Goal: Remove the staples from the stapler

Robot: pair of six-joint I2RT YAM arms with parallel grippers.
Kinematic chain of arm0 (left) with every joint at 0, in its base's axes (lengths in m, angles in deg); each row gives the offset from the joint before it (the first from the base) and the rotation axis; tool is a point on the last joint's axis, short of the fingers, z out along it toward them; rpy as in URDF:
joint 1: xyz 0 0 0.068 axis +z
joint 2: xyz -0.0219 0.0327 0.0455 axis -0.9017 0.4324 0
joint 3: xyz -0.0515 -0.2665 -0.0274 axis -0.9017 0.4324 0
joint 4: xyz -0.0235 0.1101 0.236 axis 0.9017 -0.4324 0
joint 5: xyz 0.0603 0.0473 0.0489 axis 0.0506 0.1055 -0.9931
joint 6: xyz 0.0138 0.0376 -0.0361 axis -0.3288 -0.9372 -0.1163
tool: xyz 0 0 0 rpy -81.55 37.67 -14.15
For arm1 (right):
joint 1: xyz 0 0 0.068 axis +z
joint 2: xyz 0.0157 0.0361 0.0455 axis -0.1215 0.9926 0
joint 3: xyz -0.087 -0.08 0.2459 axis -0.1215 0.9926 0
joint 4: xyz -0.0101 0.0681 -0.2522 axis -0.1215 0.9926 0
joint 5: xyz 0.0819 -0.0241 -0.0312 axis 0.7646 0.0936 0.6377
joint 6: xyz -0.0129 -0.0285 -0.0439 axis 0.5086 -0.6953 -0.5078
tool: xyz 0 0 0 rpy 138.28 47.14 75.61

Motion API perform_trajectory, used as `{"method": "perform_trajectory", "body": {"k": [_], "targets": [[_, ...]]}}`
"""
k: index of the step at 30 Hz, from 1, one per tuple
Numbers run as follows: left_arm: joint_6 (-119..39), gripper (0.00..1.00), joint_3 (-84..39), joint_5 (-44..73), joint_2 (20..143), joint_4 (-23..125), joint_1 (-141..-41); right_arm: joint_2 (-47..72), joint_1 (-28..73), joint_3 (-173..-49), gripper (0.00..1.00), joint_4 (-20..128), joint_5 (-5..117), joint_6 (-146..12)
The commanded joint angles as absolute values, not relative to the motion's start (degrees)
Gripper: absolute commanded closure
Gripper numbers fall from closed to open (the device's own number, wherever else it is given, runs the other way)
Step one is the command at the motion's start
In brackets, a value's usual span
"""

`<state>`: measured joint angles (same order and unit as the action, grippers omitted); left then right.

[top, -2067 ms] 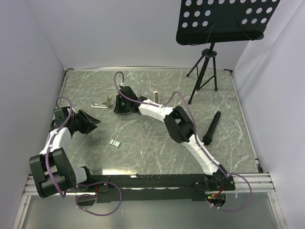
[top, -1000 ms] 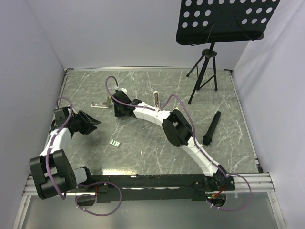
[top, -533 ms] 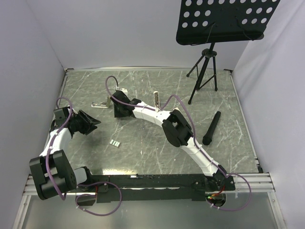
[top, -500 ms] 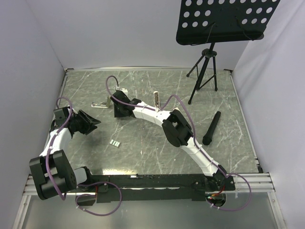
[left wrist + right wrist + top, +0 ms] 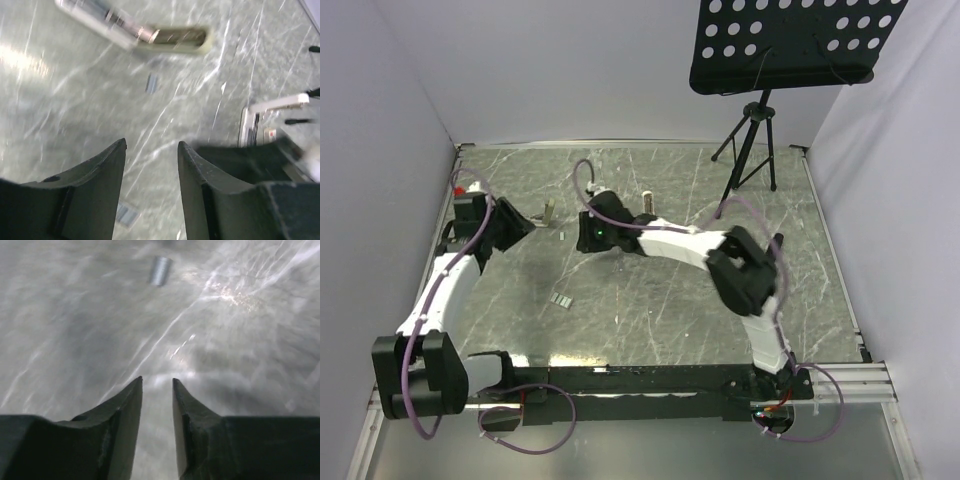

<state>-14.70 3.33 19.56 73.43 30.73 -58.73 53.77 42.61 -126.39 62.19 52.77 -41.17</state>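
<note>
Against the view of a second ago, the left gripper (image 5: 151, 144) is found swung up to the far left of the table (image 5: 650, 320), its fingers released and nothing held between them. The right gripper (image 5: 157, 381), then clenched just beside the stapler (image 5: 132, 31), is now drawn back to the right, its fingers parted a little and empty. The stapler is left lying opened at the far left, just ahead of the left gripper, with its metal channel exposed; whether staples remain in it cannot be told. A handover of the work to the left arm is judged likely. A small grey strip (image 5: 151, 83) is seen between the right gripper and the stapler, and two staple strips (image 5: 561, 300) nearer the bases. The right gripper is near, so crowding is to be minded. A tan upright piece (image 5: 647, 201), a black rod (image 5: 765, 268) and a music stand (image 5: 748, 150) are set well apart.
</note>
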Motion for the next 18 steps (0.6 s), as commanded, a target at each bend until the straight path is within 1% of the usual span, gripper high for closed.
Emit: {"method": "perform_trajectory", "body": {"k": [1, 3, 4, 7, 10, 18], "targets": [[-17.28, 0.49, -1.56, 6.7, 76.27, 31.17, -63.94, 34.83, 42.33, -114.83, 0.58, 51.24, 57.28, -47.57], [-18.16, 0.47, -2.88, 4.59, 78.64, 31.26, -67.71, 29.89, 42.33, -109.0, 0.52, 49.14, 57.46, -47.58], [-18.25, 0.47, -3.32, 3.7, 79.61, 31.17, -68.16, 25.34, 42.33, -104.01, 0.51, 47.73, 57.2, -47.92], [-18.86, 0.47, -4.64, 3.26, 83.47, 32.21, -70.17, 18.21, 42.42, -96.61, 0.46, 47.02, 56.76, -47.67], [-21.06, 0.45, -6.22, -2.27, 87.95, 31.62, -73.95, 12.74, 42.42, -91.16, 0.4, 45.97, 56.67, -46.88], [-24.75, 0.45, -12.72, -7.28, 97.98, 30.29, -79.22, 3.68, 42.51, -85.69, 0.29, 47.1, 58.25, -47.14]]}}
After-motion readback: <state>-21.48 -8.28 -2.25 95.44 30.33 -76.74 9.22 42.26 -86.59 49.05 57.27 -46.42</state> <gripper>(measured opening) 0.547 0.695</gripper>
